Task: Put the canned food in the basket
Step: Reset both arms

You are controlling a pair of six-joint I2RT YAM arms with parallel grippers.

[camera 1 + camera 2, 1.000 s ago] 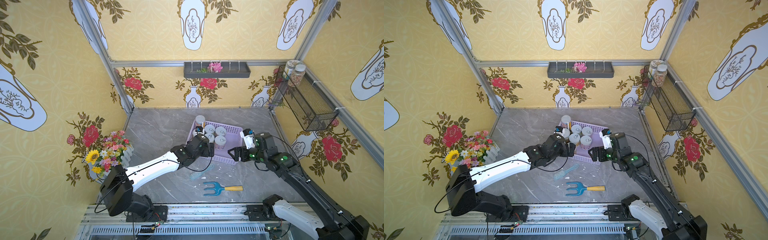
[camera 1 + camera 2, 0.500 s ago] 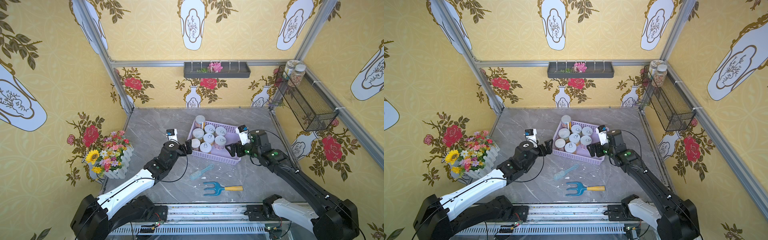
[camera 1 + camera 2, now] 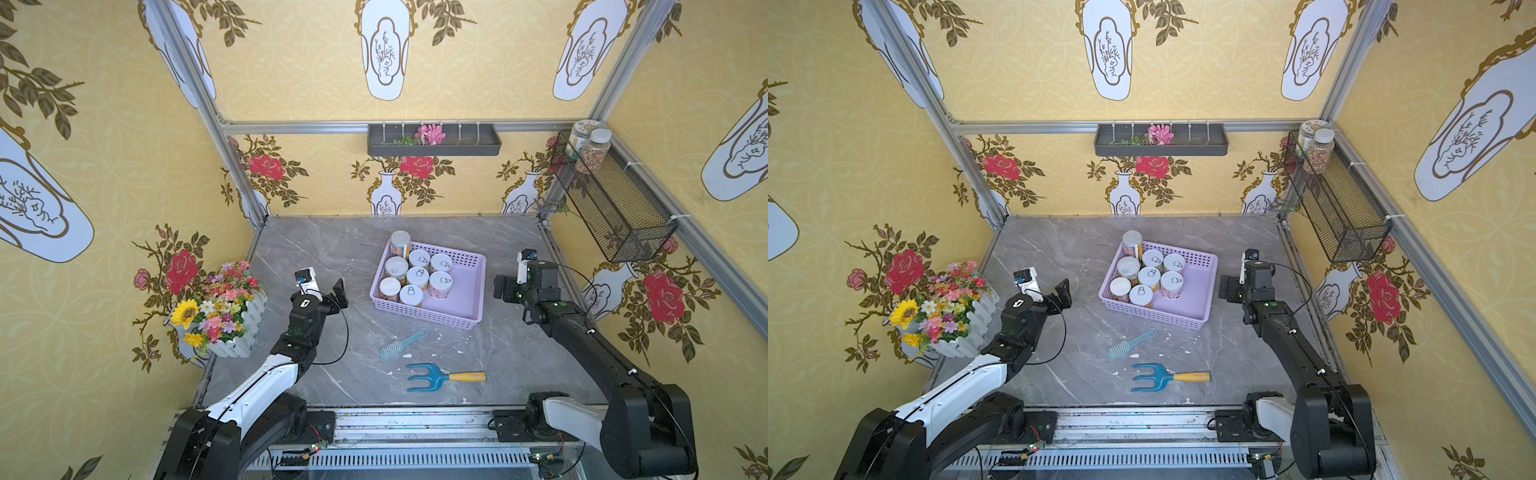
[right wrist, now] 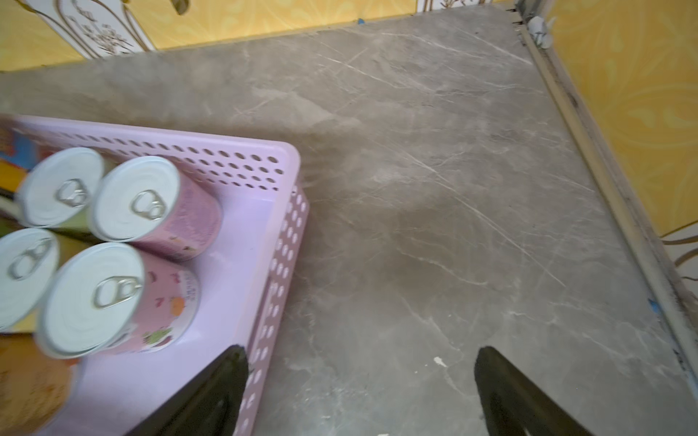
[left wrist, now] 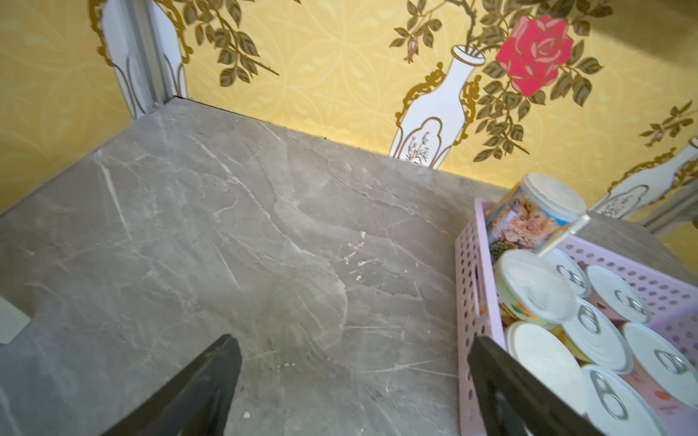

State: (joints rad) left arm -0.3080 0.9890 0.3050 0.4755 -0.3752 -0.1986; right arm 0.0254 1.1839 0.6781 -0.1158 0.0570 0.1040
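The lilac basket (image 3: 432, 318) (image 3: 1163, 318) sits mid-table in both top views. Several cans of canned food (image 3: 417, 276) (image 3: 1149, 276) stand packed in its left half, white tops up. A taller can (image 3: 400, 243) is at its far left corner. My left gripper (image 3: 337, 294) (image 3: 1062, 293) hovers open to the left of the basket, holding nothing. My right gripper (image 3: 503, 289) (image 3: 1225, 289) hangs open off its right side, also with nothing in it. In the left wrist view the gripper (image 5: 351, 341) spans bare table beside the basket wall (image 5: 466, 287). In the right wrist view the gripper (image 4: 361, 353) is next to the basket's corner (image 4: 281, 241).
A flower pot with a white fence (image 3: 220, 316) stands at the left edge. A teal brush (image 3: 401, 343) and a blue hand fork (image 3: 440, 377) lie in front of the basket. A black wire basket (image 3: 611, 208) with jars (image 3: 592, 149) hangs on the right wall. A dark grey trough (image 3: 434, 141) hangs at the back.
Both arms have drawn back from the basket, the left one to the left and the right one to the right. The cans stay in the basket.
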